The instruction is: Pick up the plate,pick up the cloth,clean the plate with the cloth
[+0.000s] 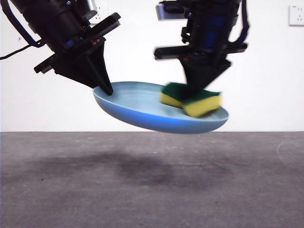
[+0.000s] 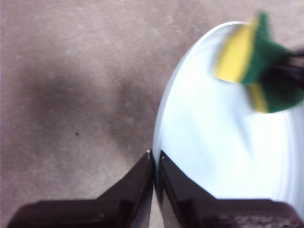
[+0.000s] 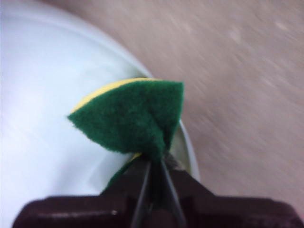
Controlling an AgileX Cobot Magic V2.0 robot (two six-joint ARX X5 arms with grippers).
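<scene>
Above grey table (image 1: pixel 152 190), plate (image 1: pixel 142 107) rim in left end effector (image 1: pixel 107 90); sponge (image 1: pixel 192 99) pinched by right end effector (image 1: pixel 197 92).

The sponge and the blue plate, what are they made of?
The sponge looks like soft yellow foam with a fuzzy dark green scrubbing layer; it folds where the right claw pinches it. The plate looks like smooth, matte plastic, perhaps glazed ceramic; the left claw lifts it by the rim.

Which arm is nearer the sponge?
Right. The right gripper pinches the sponge itself; the left gripper grips the plate's left rim.
</scene>
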